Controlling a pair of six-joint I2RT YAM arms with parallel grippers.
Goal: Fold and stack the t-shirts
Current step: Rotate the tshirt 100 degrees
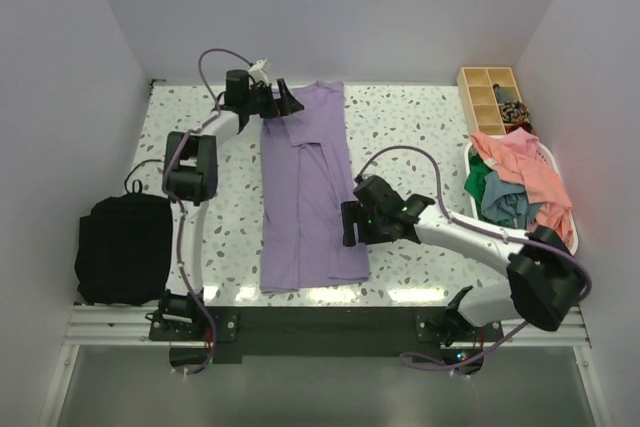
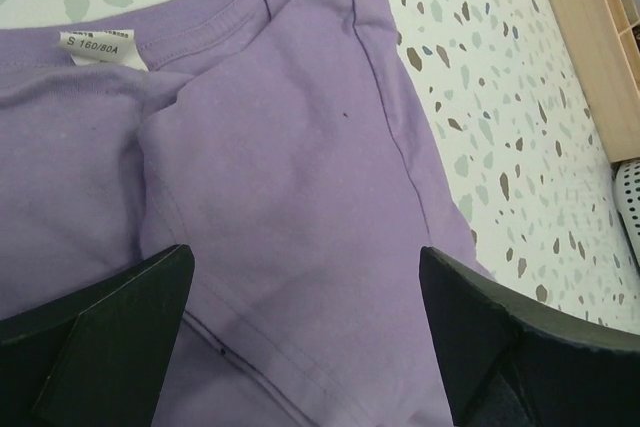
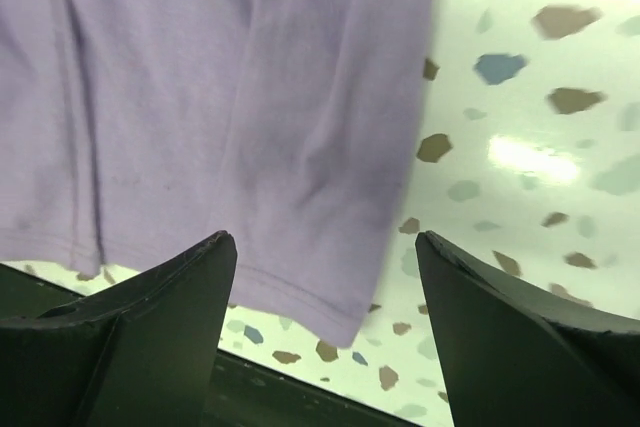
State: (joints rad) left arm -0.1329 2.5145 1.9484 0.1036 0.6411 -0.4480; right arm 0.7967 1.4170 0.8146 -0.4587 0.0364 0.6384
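Lying flat on the white speckled desk (image 1: 420, 137), a lavender-purple short-sleeved cotton t-shirt (image 1: 305, 197) is seen folded lengthwise into one long narrow strip that runs from the left claw (image 1: 283, 104) at its far end to the right claw (image 1: 349, 224) at its near end. The left claw is held wide open, with nothing gripped. Directly below it the collar end of the shirt is spread, and between its two black fingers a folded-in sleeve panel is seen. A small white size label (image 2: 100, 47) is stitched inside the neckline, ahead and to the left of that claw.

The right claw is also spread open and grips nothing. The near right corner of the shirt's hem is framed between its fingers in the right wrist view; whether the fingers touch the cloth cannot be told.

Well to the right of the right claw, a white perforated plastic basket (image 1: 547, 151) is filled with crumpled shirts: a salmon-pink one (image 1: 535, 172) on top, a green one (image 1: 478, 185) and a teal one (image 1: 505, 209) beside it. Beyond the basket a light wooden compartment box (image 1: 490, 97) is placed. Just to the left of the left claw's arm, a black fabric bundle (image 1: 125, 247) is rested at the desk's edge.
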